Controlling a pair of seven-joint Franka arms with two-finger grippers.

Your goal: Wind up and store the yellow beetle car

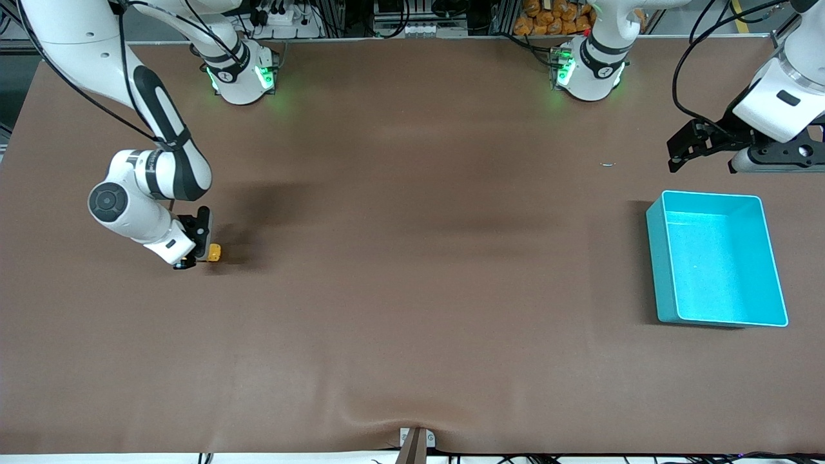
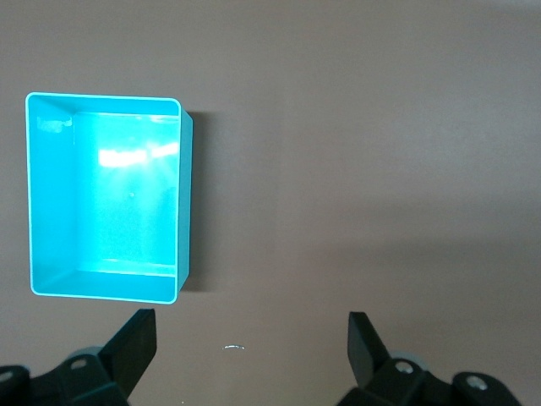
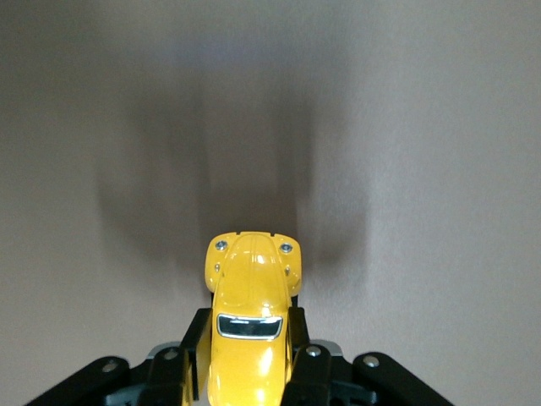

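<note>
Down at the right arm's end of the counter point(image 1: 412, 361), the right hand point(image 1: 205, 250) is clamped tight on the yellow beetle car point(image 1: 214, 252), low over the brown surface. From the wrist camera the car point(image 3: 249, 326) sits lengthwise between the two black fingers point(image 3: 300, 359), its rounded nose poking out past the tips and its dark window facing up. Whether the wheels are touching the counter I cannot tell; a soft shadow lies just ahead of it.

My guess is that this is the winding step: the car is gripped and low enough to be dragged backward along the counter to load its spring. That calls for steady downward pressure and a straight pull, keeping the wheels flat so they turn and do not skid.

Well apart from it, at the left arm's end of the counter, stands the teal bin point(image 1: 654, 258), with nothing in it. Farther from the front camera than the bin, the left hand point(image 1: 702, 158) waits in the air with its fingers spread wide, holding nothing. The car has the whole counter to cross before it can be stored.
</note>
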